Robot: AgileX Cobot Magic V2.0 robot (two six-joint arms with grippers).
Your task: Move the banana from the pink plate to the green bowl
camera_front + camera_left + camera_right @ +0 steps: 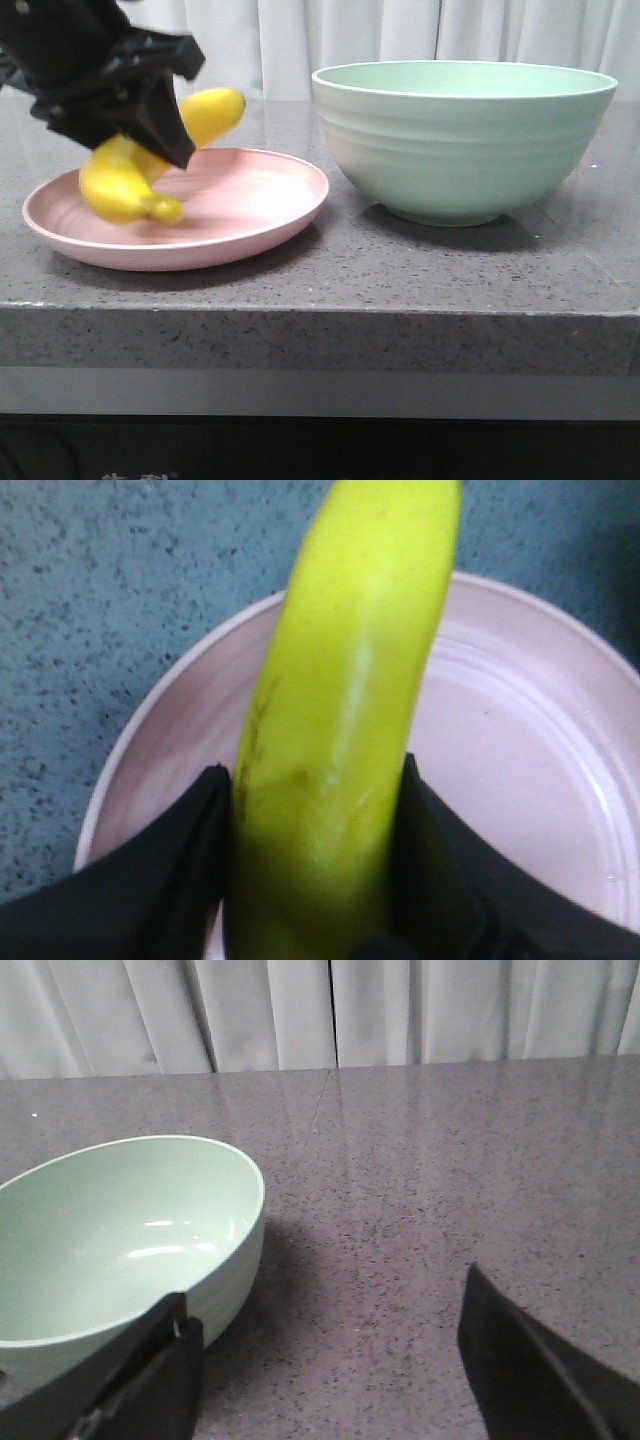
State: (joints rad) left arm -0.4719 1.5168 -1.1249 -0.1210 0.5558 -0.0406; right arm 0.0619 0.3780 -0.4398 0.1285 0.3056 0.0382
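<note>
1. Left end effector (pixel 150 150) clamped on banana (pixel 125 170), above pink plate (pixel 250 200).
2. Right end effector (pixel 330 1360) spread wide, near green bowl (pixel 465 140).
3. Bowl beside plate on worktop (pixel 400 270).

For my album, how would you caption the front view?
Left gripper clamps the banana over the pink plate, green bowl waiting alongside.

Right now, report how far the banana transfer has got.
Done: the left tool has shut on the plump yellow banana. In hand: the banana sits tilted over the shallow pink plate. Left: carry it to the empty ridged mint-green bowl and release.
</note>
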